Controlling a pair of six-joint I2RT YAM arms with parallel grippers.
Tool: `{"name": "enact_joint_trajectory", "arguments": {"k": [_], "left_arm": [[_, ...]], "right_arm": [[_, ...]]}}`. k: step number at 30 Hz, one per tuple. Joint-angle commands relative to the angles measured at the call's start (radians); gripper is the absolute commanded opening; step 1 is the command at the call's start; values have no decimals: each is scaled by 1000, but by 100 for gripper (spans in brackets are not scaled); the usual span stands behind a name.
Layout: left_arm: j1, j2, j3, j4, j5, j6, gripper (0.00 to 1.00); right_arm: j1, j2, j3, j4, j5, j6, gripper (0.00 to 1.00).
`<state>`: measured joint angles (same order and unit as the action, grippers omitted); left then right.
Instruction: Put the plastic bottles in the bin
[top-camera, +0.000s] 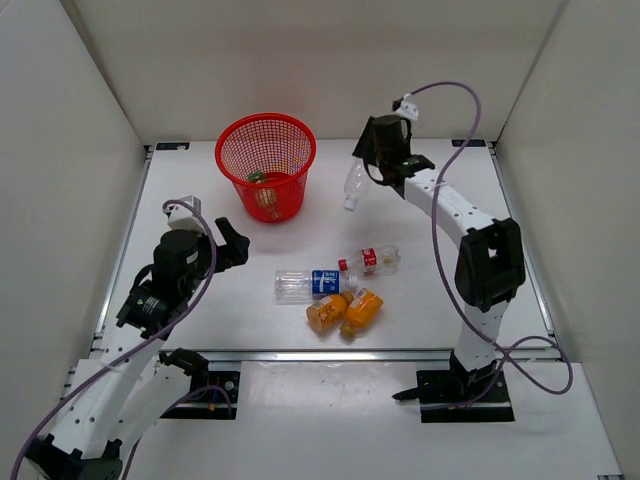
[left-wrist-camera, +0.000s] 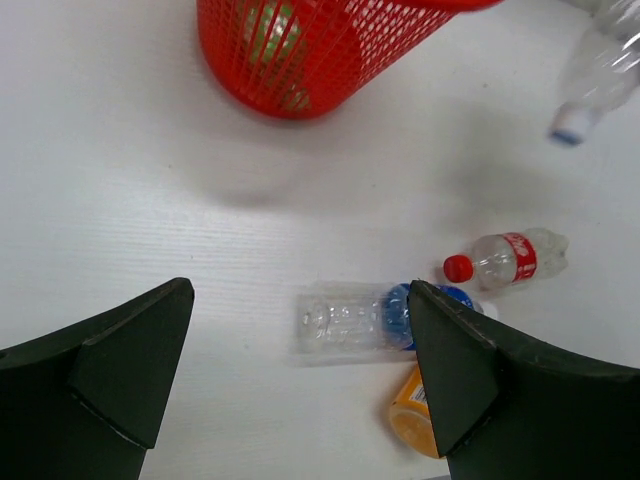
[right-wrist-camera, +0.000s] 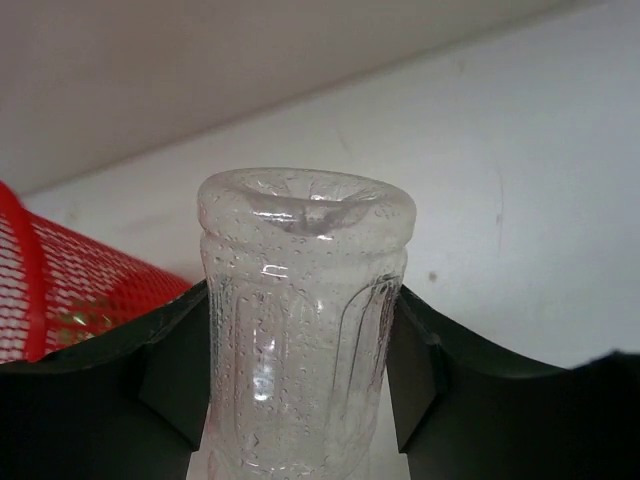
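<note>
The red mesh bin (top-camera: 285, 195) stands at the back left with a green bottle (top-camera: 257, 177) inside. My right gripper (top-camera: 372, 160) is shut on a plain clear bottle (top-camera: 355, 185), held off the table to the bin's right; both pads press its ribbed body (right-wrist-camera: 300, 330). On the table in the middle lie a blue-labelled clear bottle (top-camera: 310, 284), a red-capped, red-labelled bottle (top-camera: 370, 261) and two orange bottles (top-camera: 326, 312) (top-camera: 361, 311). My left gripper (top-camera: 235, 245) hangs open above the table, left of the blue-labelled bottle (left-wrist-camera: 365, 318), holding nothing.
White walls close in the table on the left, back and right. A metal rail (top-camera: 380, 353) runs along the near edge in front of the arm bases. The right arm's purple cable (top-camera: 440, 95) loops high over the back right.
</note>
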<state>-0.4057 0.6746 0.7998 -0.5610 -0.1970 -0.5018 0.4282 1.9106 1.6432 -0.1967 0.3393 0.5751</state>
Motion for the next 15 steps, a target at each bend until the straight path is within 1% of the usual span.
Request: {"name": "enact_joint_trajectory", "arguments": {"k": [1,2,4,5,6,7,9,10,11,12,13,15], "left_arm": [[27,19,-42,22,67,-21,99],[34,34,-48,24,83,-20,98],[44,49,-57,23,99,-21,99],[47,63,-62,19,111,-18,99],[44,72,-66,16,110,-14,99],[54,83,-77,27,116,-8,99],[50,95,-86,38,120,6,98],[48,98,-89,35,123,8,99],[54,103,-96,47,129,11,98],[60,103,-99,53,143,11,99],[59,102,-109,62,157,12,98],[68,106,-120,65,179,25,98]], "right_arm": [[0,-97,89,231,-26,-150,10],[3,-102,87,268,-48,-199,11],[29,-93,104,414,-80,-270,11],[37,-81,124,451,-104,-305,13],[49,-56,154,529,-133,-322,12],[55,-21,176,549,-182,-334,12],[67,98,303,585,-287,-336,12],[72,123,396,582,-321,-330,12],[83,204,459,556,-370,-321,12],[92,241,581,525,-394,-325,13],[98,321,701,504,-440,-322,14],[132,444,830,458,-465,-343,17]]}}
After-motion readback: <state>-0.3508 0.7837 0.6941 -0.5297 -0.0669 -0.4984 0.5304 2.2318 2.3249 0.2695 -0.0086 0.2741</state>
